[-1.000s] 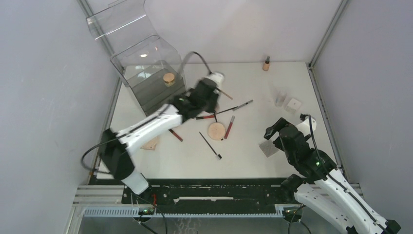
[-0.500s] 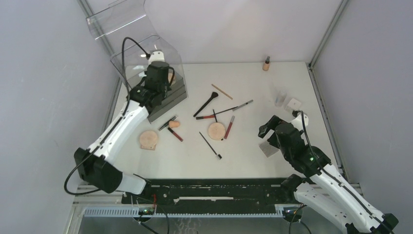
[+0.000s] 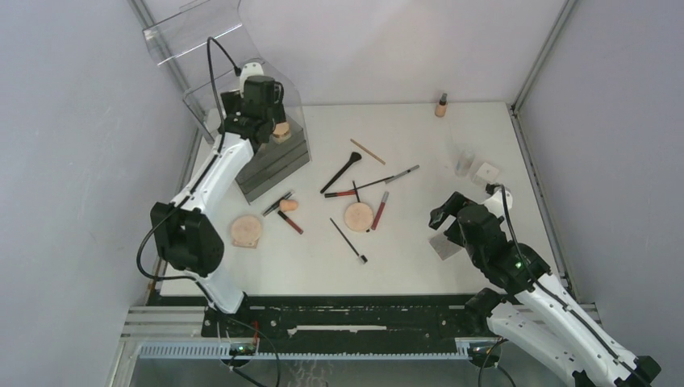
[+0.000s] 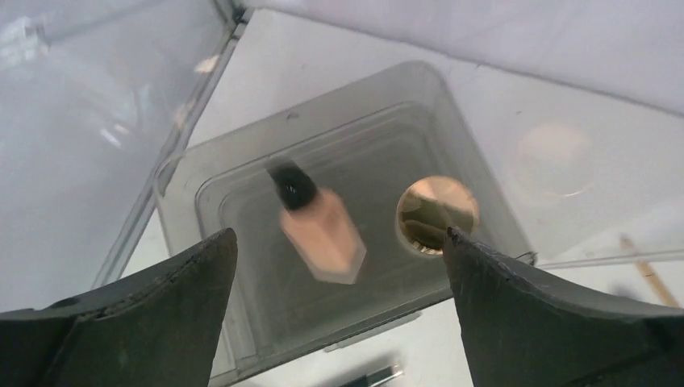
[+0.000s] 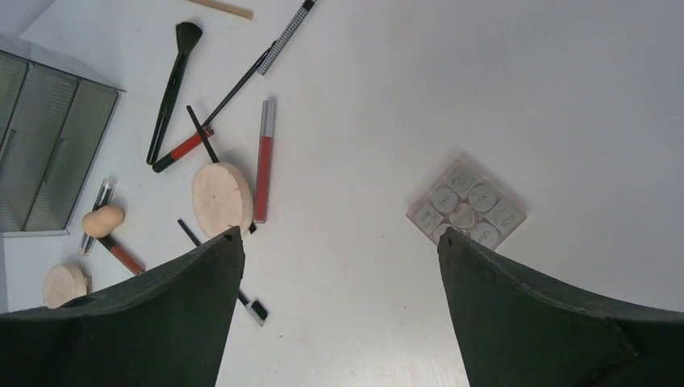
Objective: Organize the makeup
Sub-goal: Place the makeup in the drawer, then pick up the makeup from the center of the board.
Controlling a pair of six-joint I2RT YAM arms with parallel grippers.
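Hovering over the clear organiser (image 4: pixel 323 113), the left gripper (image 4: pixel 339 235) has its fingers spread wide w/ nothing pinched. Below them a beige bottle (image 4: pixel 321 234) sits in the top bin, tilted, black cap toward the far-left corner. It's blurred, so can't tell if it's at rest or moving. Just beside it, apart by a sliver, is a gold-topped jar (image 4: pixel 437 214). Risk no. 1: a bottle on its side may roll into that jar or end up wedged across the bin, eating room for the rest. Risk no. 2: those wide fingers are near the bin walls, so any dip or sideways exit could clip the rim and shove the whole organiser. Over on the other side, the right gripper (image 5: pixel 339 234) is also wide open and holding nothing, above bare table (image 5: pixel 500 97) w/ a small palette (image 5: pixel 466 211) just off its right finger. Further out it's a tangle: tan compact (image 5: pixel 219 197), red lip tube (image 5: pixel 263 161) touching it, black brush (image 5: pixel 171 89) crossing other sticks, peach sponge (image 5: pixel 103 219). Grab one and the neighbours prob. get dragged; thin flat brushes likely slip a pinch.
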